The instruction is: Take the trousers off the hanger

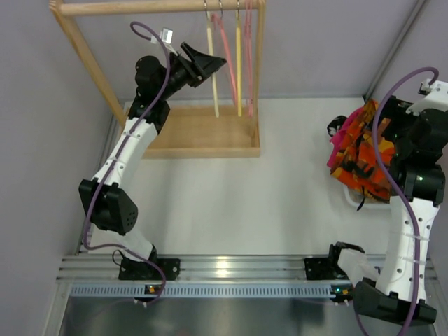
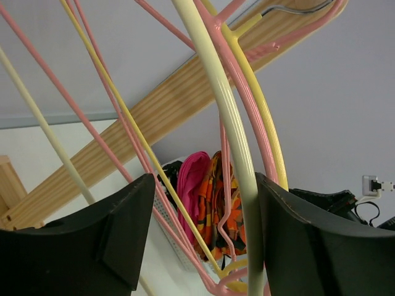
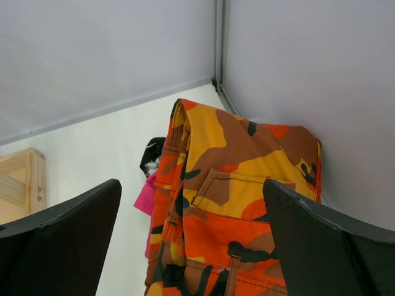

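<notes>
The cream hanger hangs bare from the wooden rail beside other hangers. My left gripper is up at it, open. In the left wrist view the hanger's arm runs down between the fingers, against the right one, and the left gripper has a wide gap on the other side. The orange camouflage trousers lie heaped at the far right, also seen in the distance. My right gripper hovers by them, open, with the trousers beyond its fingers.
A wooden rack stands at the back left with pink hangers and a brighter yellow hanger on its rail. A magenta cloth lies next to the trousers in a white basket.
</notes>
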